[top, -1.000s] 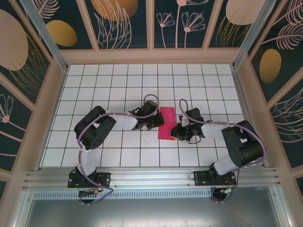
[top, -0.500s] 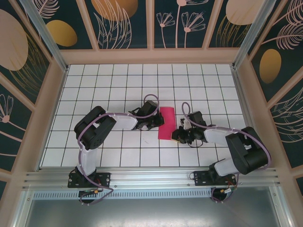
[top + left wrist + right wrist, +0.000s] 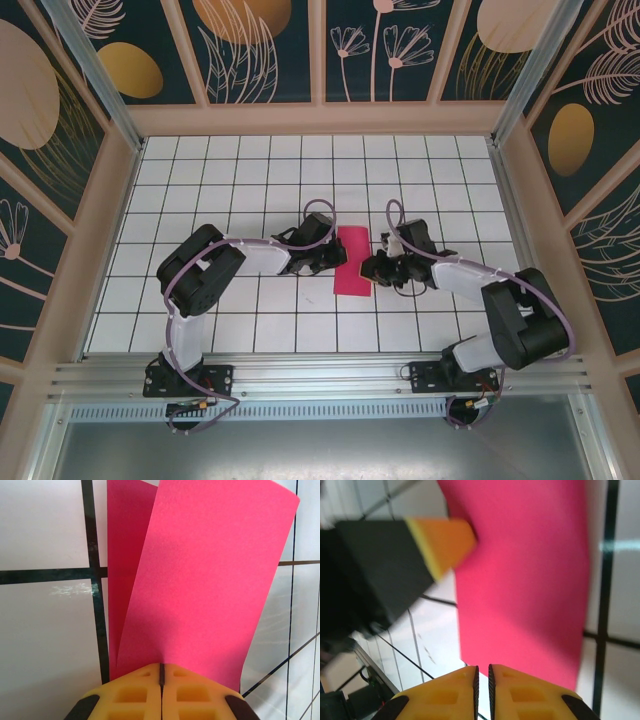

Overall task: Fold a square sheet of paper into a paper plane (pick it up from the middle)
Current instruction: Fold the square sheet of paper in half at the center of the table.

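The square sheet of paper [image 3: 352,260], folded in half into a narrow magenta strip, lies near the middle of the tiled table [image 3: 200,180]. Its long sides run from 12 to 6 o'clock.

The left gripper [image 3: 337,258] sits at the strip's 9 o'clock edge. In the left wrist view its yellow fingers [image 3: 135,692] are pressed together on the paper's near edge, and the upper layer [image 3: 210,580] lifts away from the lower one [image 3: 122,555].

The right gripper [image 3: 372,268] is moving at about 3 o'clock, just over the strip's edge. Its fingers [image 3: 520,692] are slightly open with nothing between them.
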`<action>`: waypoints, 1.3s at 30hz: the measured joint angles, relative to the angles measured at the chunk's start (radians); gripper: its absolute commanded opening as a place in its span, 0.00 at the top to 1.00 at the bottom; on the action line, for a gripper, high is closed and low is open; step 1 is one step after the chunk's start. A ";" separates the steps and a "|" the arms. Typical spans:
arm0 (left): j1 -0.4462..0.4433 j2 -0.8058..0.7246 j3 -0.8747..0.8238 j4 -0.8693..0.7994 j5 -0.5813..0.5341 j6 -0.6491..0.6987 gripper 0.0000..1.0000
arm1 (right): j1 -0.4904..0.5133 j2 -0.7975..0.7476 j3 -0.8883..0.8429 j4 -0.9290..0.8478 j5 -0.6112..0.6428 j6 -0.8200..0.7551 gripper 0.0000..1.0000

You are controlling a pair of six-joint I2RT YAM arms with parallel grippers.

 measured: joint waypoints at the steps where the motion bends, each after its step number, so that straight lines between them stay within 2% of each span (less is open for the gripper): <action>1: 0.000 0.000 0.000 0.000 0.000 0.000 0.92 | -0.008 0.013 0.017 0.006 0.000 -0.003 0.84; 10: 0.000 0.000 0.000 0.000 0.002 0.007 0.92 | -0.031 0.201 0.056 0.035 0.006 -0.032 0.84; 16: 0.000 0.000 -0.001 0.000 0.001 0.012 0.91 | -0.043 0.205 0.069 0.027 -0.014 -0.034 0.84; 25: 0.000 0.000 -0.001 0.000 0.000 0.022 0.91 | -0.070 0.223 0.180 0.036 -0.014 -0.056 0.84; 31: 0.000 0.000 -0.001 0.000 0.000 0.022 0.91 | -0.075 0.308 0.172 0.054 -0.013 -0.059 0.84; 39: 0.000 -0.001 -0.002 0.002 -0.001 0.022 0.91 | -0.085 0.313 0.175 0.055 -0.032 -0.061 0.84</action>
